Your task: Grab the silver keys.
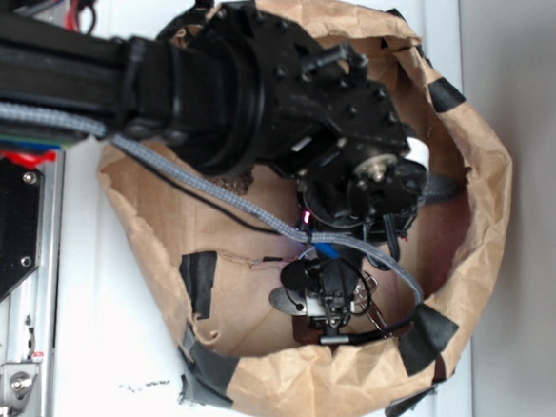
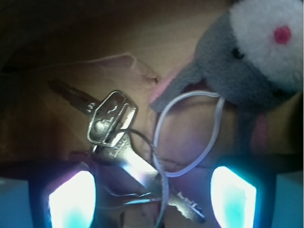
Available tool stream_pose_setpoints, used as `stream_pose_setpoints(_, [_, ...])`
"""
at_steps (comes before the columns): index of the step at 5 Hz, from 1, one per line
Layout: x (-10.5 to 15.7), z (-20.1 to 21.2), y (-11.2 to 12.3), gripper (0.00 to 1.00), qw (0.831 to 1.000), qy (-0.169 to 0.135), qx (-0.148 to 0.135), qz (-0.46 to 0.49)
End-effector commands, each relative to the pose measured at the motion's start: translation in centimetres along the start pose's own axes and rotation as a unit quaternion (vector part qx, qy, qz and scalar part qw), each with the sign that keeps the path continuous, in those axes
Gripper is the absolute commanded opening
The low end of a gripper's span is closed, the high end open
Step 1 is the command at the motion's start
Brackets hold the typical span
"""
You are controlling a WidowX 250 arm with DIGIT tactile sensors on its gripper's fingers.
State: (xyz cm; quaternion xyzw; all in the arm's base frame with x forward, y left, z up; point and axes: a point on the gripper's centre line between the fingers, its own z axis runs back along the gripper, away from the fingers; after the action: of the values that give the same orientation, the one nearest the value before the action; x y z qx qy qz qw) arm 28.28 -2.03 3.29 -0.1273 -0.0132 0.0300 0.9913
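Observation:
The silver keys [image 2: 114,121] lie on the brown paper floor of the bag, a bunch of shiny keys on metal rings. One blade [image 2: 185,205] reaches down between my fingers. In the wrist view my gripper [image 2: 152,199] is open, its two lit fingertips [image 2: 71,199] standing either side of the lower part of the bunch, not closed on it. From outside, the gripper [image 1: 334,294] hangs low inside the bag, right over the keys [image 1: 286,302], which it mostly hides.
A thin white ring [image 2: 216,128] lies across the keys' right side. A grey plush donkey [image 2: 251,61] sits just beyond it at the upper right. The crumpled brown paper bag wall [image 1: 490,185] with black tape patches [image 1: 426,338] surrounds everything.

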Motion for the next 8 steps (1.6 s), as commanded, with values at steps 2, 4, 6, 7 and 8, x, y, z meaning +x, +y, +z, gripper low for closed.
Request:
stream_pose_setpoints(2, [0.0,-0.8,-0.3,1.00,0.999,-0.015,0.019,-0.023])
stream_pose_setpoints(4, [-1.0,-1.8,0.2,0.00,0.999,0.002,0.025,-0.024])
stream_pose_setpoints(6, [-1.9,-1.7,0.3,0.00,0.999,-0.018,0.026,-0.026])
stream_pose_setpoints(7, [-2.1,-1.7,0.4,0.00,0.999,-0.021,0.027,-0.023])
stream_pose_setpoints(8, [-2.3,-1.7,0.4,0.00,0.999,-0.023,0.027,-0.024])
